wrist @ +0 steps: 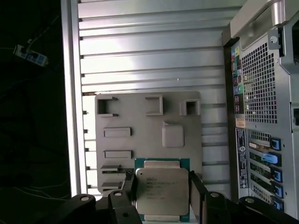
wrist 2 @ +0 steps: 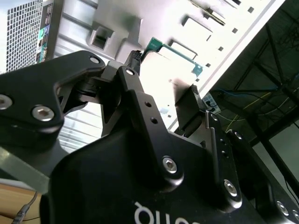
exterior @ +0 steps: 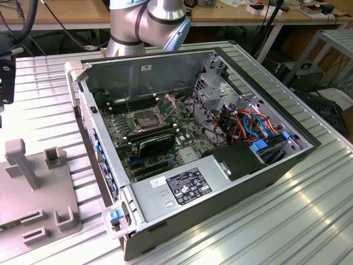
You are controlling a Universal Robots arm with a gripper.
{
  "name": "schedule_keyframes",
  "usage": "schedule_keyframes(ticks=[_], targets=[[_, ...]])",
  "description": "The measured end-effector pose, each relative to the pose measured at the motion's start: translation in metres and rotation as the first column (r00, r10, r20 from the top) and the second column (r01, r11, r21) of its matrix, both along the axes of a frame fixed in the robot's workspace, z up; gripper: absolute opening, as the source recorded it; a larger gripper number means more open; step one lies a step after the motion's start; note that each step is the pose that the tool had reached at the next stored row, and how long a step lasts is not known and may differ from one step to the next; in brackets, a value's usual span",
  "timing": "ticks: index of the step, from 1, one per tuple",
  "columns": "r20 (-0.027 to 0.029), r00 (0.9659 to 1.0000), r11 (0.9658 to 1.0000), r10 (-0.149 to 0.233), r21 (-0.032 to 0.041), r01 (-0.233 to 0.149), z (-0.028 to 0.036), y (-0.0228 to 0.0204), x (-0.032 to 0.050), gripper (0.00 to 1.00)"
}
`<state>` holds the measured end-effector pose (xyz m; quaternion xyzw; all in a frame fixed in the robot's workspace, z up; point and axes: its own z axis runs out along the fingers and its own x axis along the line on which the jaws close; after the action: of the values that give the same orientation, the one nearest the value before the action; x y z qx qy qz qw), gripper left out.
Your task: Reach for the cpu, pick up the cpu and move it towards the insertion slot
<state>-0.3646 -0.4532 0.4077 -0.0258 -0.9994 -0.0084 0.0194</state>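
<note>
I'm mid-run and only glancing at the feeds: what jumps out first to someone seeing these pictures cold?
In the first wrist view, the cpu sits between the gripper fingers, above the grey fixture plate on the ribbed aluminium table. In the exterior view, the open computer case dominates the middle, with the insertion slot on the green board, its metal plate hinged up.

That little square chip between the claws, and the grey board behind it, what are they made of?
The cpu looks like brushed metal on top, pale silver-beige with a soft sheen, on a green circuit-board edge. The grey board looks like matte plastic, with moulded raised holders and no shine, though painted metal is possible. The gripper fingers flank the cpu.
</note>
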Motion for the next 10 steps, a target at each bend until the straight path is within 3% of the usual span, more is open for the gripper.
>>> schedule_keyframes(ticks=[10], targets=[[0.0001, 1.0, 1.0, 0.0, -0.0015, 0.0, -0.0001, 0.0, 0.0278, 0.55]])
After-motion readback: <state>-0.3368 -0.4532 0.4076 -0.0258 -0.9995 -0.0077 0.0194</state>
